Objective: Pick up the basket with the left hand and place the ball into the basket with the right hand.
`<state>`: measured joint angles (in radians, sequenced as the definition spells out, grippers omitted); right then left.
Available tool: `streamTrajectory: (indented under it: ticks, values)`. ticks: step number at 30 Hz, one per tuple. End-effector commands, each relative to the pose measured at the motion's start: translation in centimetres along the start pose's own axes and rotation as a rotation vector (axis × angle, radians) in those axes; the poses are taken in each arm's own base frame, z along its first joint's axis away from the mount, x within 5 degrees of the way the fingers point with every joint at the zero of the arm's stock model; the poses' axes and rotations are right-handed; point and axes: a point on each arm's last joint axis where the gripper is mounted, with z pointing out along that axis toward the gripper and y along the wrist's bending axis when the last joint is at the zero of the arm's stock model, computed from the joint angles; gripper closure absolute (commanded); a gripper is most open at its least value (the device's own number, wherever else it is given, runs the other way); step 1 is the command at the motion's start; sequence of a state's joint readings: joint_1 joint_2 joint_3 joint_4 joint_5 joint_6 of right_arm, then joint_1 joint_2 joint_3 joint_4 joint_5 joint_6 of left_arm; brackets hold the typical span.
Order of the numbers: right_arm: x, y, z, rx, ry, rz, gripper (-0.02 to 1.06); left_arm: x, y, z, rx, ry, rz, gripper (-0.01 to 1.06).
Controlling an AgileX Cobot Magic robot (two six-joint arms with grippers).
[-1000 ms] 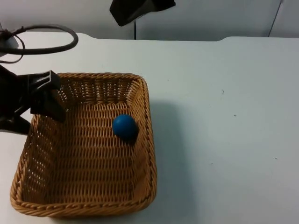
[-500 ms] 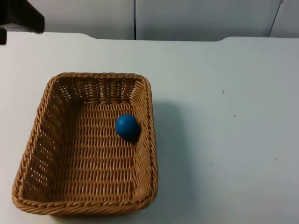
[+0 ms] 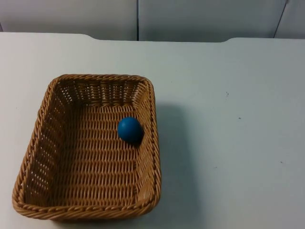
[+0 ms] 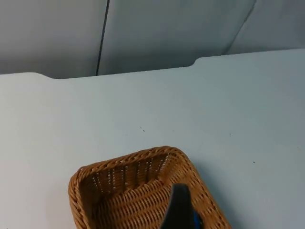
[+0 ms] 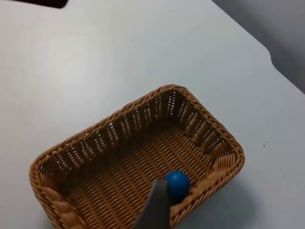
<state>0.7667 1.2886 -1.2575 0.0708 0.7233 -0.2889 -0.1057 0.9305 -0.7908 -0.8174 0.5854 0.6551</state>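
ball lies inside basket, against its right wall; basket rests on tabletop near the left edge. task looks complete. both grippers raised above; finger state cannot be told. next: nothing but retreat.

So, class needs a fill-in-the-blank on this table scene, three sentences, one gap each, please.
1. The round blue ball lies inside the woven wicker ____.
2. The brown rectangular basket stands on the ____ table top.
3. The ball rests against the basket's ____ wall, seen from the top view.

Missing words: basket; white; right
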Motion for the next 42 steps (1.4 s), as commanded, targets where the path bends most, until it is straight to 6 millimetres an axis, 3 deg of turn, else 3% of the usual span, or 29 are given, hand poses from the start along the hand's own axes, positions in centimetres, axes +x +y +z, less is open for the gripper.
streamTrajectory:
  ticks: [1, 10, 19, 25, 31, 34, 42]
  values:
    - [0.8, 0.2, -0.7, 0.016, -0.021, -0.004, 0.27, 0.2, -0.6, -0.9, 0.028, 0.015, 0.024, 0.4]
    - [4.6, 1.1, -2.6, 0.023, -0.032, 0.015, 0.27, 0.9, -2.2, -4.0, 0.05, 0.012, 0.123, 0.4]
    - [10.0, 2.4, -3.4, 0.023, -0.019, 0.045, 0.27, 2.3, -4.0, -8.5, 0.046, -0.026, 0.198, 0.4]
    - [12.0, 2.9, -3.9, 0.024, -0.022, 0.069, 0.29, 3.2, -4.6, -10.1, 0.034, -0.026, 0.23, 0.4]
    - [14.4, 3.6, -5.0, 0.023, -0.024, 0.084, 0.29, 5.1, -5.2, -11.6, 0.053, -0.01, 0.218, 0.4]
    - [16.0, 4.0, -6.4, 0.019, -0.036, 0.101, 0.29, 7.8, -5.0, -11.7, 0.048, -0.003, 0.191, 0.4]
    - [17.7, 4.6, -9.7, 0.029, -0.11, 0.126, 0.29, 11.4, -4.8, -13.1, -0.015, -0.044, 0.163, 0.4]
